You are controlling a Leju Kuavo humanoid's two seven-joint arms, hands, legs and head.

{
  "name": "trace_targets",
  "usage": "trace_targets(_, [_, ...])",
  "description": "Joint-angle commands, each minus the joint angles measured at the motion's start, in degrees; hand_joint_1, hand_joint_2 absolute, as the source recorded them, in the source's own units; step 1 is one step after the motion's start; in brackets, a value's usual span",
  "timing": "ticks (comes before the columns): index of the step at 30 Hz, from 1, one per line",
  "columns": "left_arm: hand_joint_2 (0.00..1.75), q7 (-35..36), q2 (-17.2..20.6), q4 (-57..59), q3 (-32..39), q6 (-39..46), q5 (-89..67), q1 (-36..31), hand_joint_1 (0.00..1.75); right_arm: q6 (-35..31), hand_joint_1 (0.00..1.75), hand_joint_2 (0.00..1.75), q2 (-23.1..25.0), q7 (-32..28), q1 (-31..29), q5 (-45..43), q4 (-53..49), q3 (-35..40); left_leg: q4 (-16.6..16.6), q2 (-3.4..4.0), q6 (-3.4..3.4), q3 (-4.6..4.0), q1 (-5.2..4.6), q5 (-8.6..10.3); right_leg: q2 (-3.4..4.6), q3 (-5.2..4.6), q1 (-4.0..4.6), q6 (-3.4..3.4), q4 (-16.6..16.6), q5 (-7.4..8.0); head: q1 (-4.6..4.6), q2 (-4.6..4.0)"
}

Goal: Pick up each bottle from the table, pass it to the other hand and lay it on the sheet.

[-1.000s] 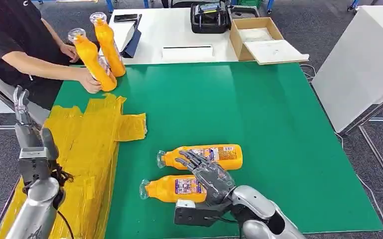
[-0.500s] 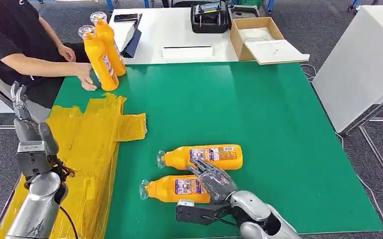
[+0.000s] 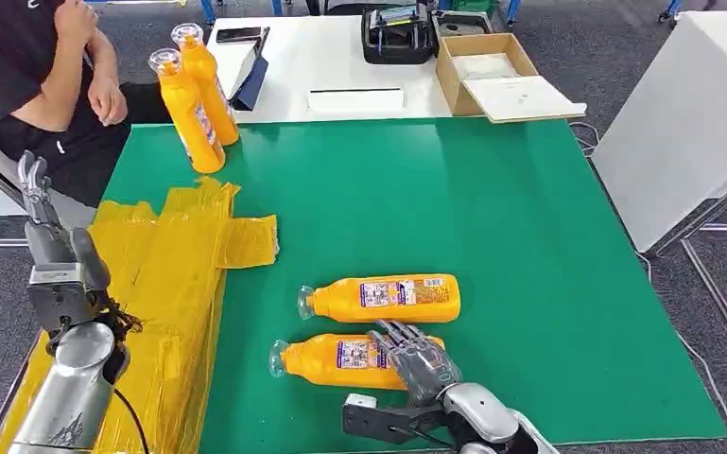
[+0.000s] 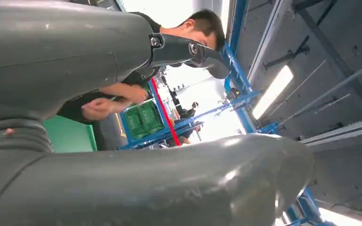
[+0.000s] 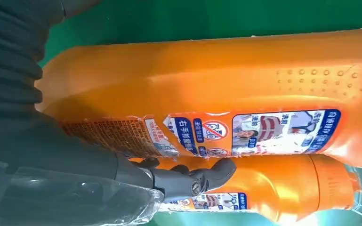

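Bottles lie side by side on the green table; the right hand rests spread over the nearer bottle, not yet gripping. Wrapping its fingers round the body should work best. Left hand waits empty, raised.

The bottles are looking like smooth, glossy orange plastic with clear caps and printed paper labels. The sheet is showing as thin, crinkled yellow plastic film with a faint sheen. The table is wearing a matt green covering. The arm is gleaming as brushed silver metal, and the cardboard box is looking dull.
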Motion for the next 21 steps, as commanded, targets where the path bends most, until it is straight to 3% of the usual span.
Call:
trace_targets(1, [0.00,0.3,-1.0,3.6,0.4,-0.8,0.9,-2.4,0.00,2.8,1.75,1.75,-2.0,-0.5,2.7,1.0,0.4,-0.5,0.0,-0.16,-0.11,0.21,0.00,-0.05,-0.32,0.28,0.01,0.00,0.0,-0.11,0.00,0.00])
trace_targets(21, [0.00,2.9,0.2,2.9,-0.4,-3.1,2.6,-3.4,0.00,4.8,1.75,1.75,-3.6,-0.5,2.5,-1.2,-2.8,-2.3,0.0,-0.08,-0.12,0.26,-0.02,-0.07,-0.26,0.33,0.00,0.00,0.0,-0.11,-0.02,0.00])
